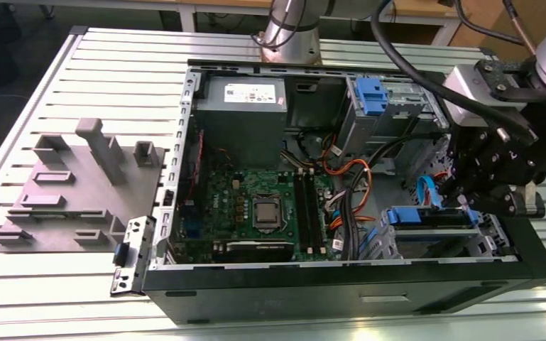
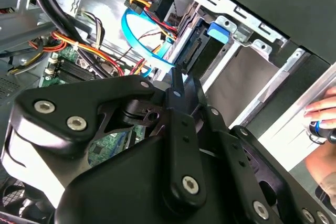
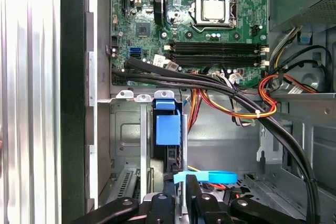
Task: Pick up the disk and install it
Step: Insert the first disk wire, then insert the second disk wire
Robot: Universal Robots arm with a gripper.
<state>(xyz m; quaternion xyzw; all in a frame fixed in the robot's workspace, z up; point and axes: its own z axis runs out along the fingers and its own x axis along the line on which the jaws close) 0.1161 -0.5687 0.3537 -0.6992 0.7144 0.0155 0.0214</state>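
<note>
The flat silver-grey disk with blue plastic side rails (image 1: 431, 217) sits in the lower drive bay of the open black computer case (image 1: 348, 291), at the lower right of the exterior view, its blue rail facing up and level with the bay's metal frame. By this, the picking up is done and the drive is largely, perhaps fully, slid into its slot; whether it has clicked home cannot be told. The black claw (image 1: 486, 199) hangs just beside the bay at the exterior view's right, its linkage close over the end of the drive. In the first wrist view the blue rail tab of the disk (image 3: 168, 127) stands in the bay in the lower centre of the frame, with the claw (image 3: 191, 190) directly below it and its fingertips slightly apart, so it reads as partly open; it may touch the drive's edge, but that contact is hidden. In the second wrist view the slightly open fingertips (image 2: 177, 85) point toward the drive's dark end and its blue tab (image 2: 218, 30) at upper centre. A light blue flat data cable (image 3: 207, 177) lies loose near the claw, and a person's hand (image 2: 323, 121) rests at the right edge outside the case. The case stands on a ribbed pale metal tabletop (image 1: 93, 78).
</note>
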